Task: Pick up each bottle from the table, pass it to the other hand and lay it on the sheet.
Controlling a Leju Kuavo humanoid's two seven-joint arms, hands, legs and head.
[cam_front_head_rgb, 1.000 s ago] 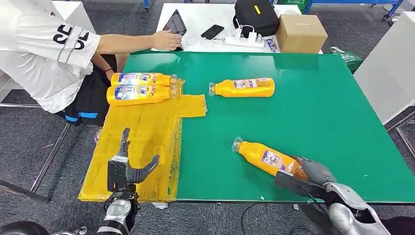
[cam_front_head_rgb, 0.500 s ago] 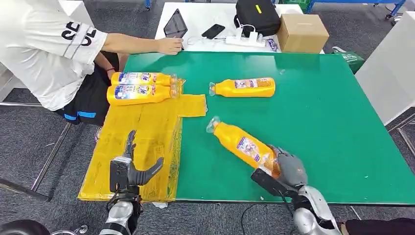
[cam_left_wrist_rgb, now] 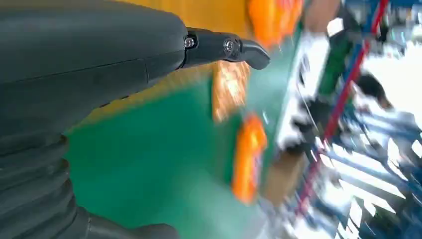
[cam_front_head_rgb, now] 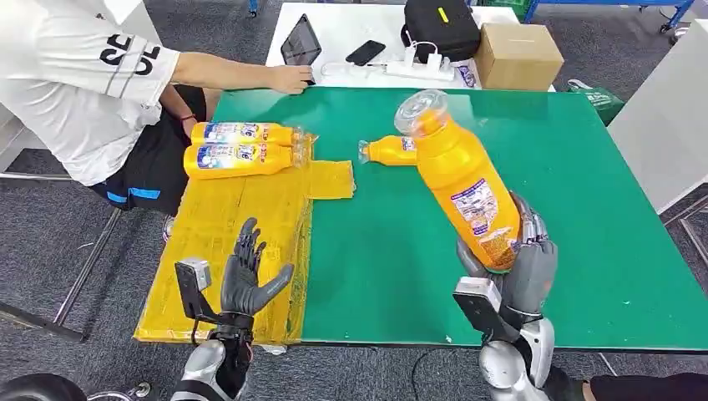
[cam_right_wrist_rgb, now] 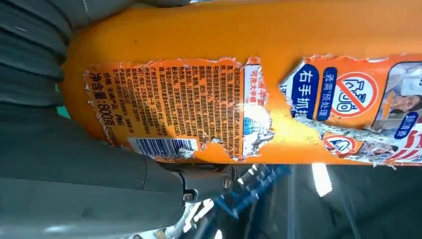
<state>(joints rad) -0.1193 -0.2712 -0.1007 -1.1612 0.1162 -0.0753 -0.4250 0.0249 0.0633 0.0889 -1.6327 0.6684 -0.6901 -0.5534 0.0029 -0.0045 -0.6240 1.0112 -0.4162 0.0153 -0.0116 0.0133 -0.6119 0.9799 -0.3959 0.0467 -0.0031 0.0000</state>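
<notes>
Two bottles (cam_front_head_rgb: 240, 149) already lie on your sheet (cam_front_head_rgb: 242, 225); right hand (cam_front_head_rgb: 511, 269) grasps a third bottle (cam_front_head_rgb: 462, 178) by its base, cap up, so your empty, spread left hand (cam_front_head_rgb: 246, 278) can take it

A lab or workshop: green-topped worktable (cam_front_head_rgb: 584, 209), grey carpet, far white desk (cam_front_head_rgb: 351, 33) holding tablet (cam_front_head_rgb: 299, 42), power strip (cam_front_head_rgb: 417, 67), cardboard box (cam_front_head_rgb: 516, 55).

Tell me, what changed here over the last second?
The right hand lifted the orange bottle off the green table, swinging it up nearly upright. The left hand turned, fingers spread. Two bottles on the yellow sheet and the far bottle stayed put.
</notes>
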